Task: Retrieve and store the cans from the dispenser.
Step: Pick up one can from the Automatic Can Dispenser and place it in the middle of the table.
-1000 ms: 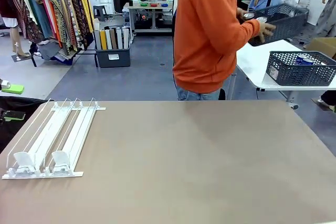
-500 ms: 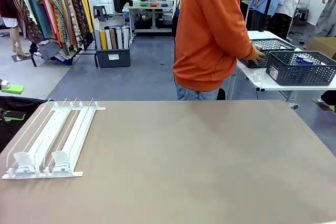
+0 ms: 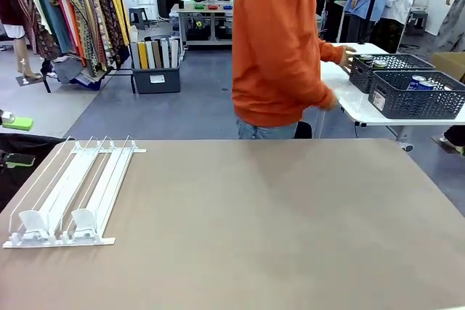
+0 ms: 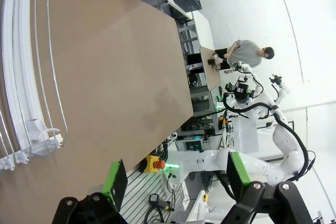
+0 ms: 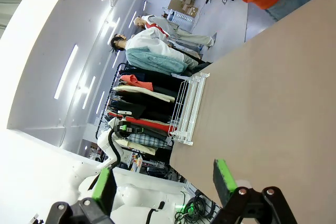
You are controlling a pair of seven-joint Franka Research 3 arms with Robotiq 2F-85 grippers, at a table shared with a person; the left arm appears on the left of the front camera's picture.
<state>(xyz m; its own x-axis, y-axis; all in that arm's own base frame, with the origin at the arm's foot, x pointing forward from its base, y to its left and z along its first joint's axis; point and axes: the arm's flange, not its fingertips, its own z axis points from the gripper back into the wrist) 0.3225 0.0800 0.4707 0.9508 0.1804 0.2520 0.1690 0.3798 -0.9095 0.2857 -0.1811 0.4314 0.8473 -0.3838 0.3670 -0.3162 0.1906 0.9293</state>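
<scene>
Cut off, turned away, too small to read

Head of the person [image 3: 280, 41] cropped by the front view's top edge, back turned, front largely hidden behind the orange hoodie. Cans [image 3: 421, 83] in the dark baskets [image 3: 414, 96] mostly sunk below the lattice walls, count and labels too small to tell. Dispenser [image 4: 21, 77] clipped at the left wrist view's left edge.

Matt, smooth tan tabletop [image 3: 276, 223]. Glossy white plastic dispenser [image 3: 69, 194] with thin wire rails. Dark grey lattice plastic baskets [image 3: 414, 94]. Soft orange cloth hoodie [image 3: 280, 41]. Shiny metal can tops [image 3: 418, 80].
</scene>
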